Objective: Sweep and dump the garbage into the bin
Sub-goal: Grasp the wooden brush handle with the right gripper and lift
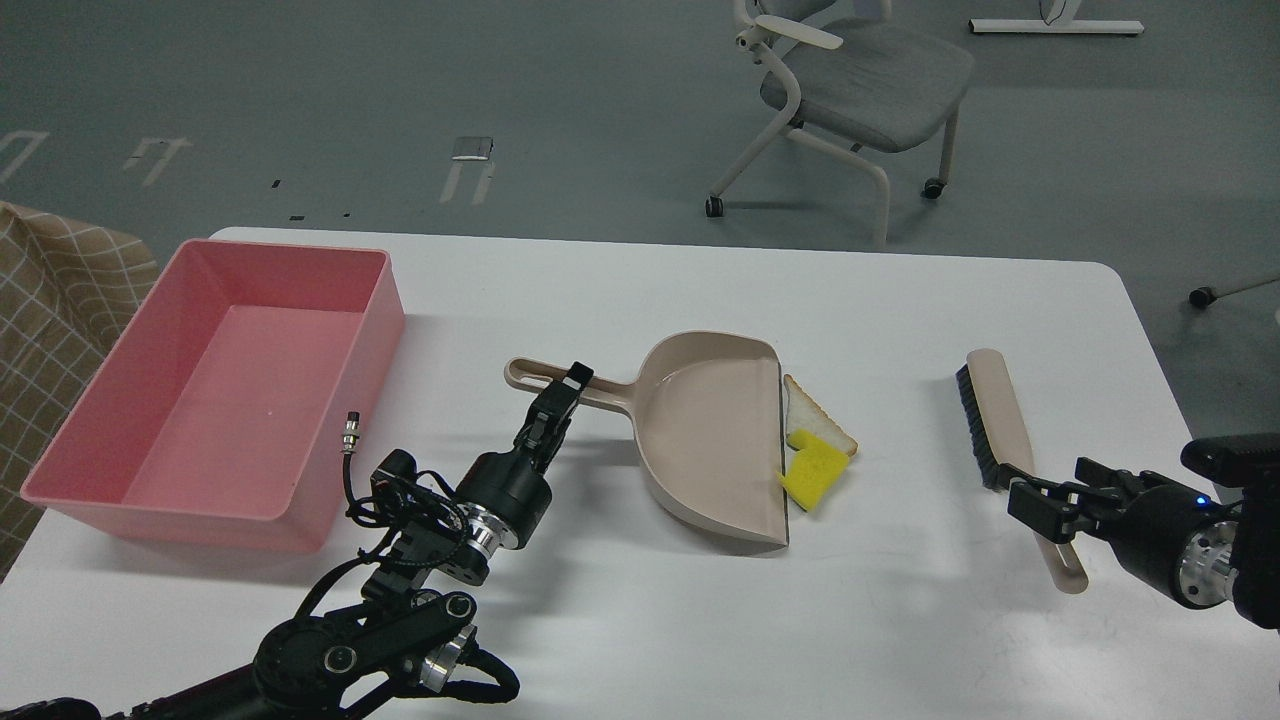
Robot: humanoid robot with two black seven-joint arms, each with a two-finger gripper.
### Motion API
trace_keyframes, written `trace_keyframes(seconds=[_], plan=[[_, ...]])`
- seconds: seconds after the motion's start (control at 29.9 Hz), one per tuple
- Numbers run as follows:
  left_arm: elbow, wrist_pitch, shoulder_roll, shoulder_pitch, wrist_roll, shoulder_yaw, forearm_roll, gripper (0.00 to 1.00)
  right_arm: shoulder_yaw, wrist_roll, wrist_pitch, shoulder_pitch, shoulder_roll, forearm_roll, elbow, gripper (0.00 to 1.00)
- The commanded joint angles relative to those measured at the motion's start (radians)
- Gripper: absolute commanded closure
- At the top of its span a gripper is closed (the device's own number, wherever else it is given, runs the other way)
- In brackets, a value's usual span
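The bread slice (818,420) and the yellow sponge block (815,472) lie on the table against the open right lip of the beige dustpan (710,430). My left gripper (562,392) is shut on the dustpan's handle. The pink bin (385,300) stands at the left, nothing showing inside. A beige brush (990,410) with black bristles lies at the right. My right gripper (1050,488) is low over the brush's handle with its fingers apart, astride it and hiding part of it.
The white table (900,630) has rounded corners and its right edge runs close to my right arm. A grey office chair (860,80) stands on the floor behind the table. A checked cloth (50,300) shows at the far left.
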Motion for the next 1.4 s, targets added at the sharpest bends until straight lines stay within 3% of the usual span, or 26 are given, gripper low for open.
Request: trace_keyframes(seconds=[0.0, 1.3, 1.37], plan=[[0.0, 0.0, 0.0, -0.002, -0.002, -0.001, 0.0, 0.71, 0.0, 0.001, 0.0, -0.003, 0.0, 0.0, 0.0, 0.14], [0.0, 0.0, 0.015, 0.0, -0.003, -0.001, 0.0, 0.68, -0.022, -0.002, 0.0, -0.051, 0.042, 0.0, -0.011, 0.22], [0.0, 0.0, 0.014, 0.002, -0.003, -0.001, -0.002, 0.68, -0.022, -0.002, 0.0, -0.052, 0.042, 0.0, -0.009, 0.29]])
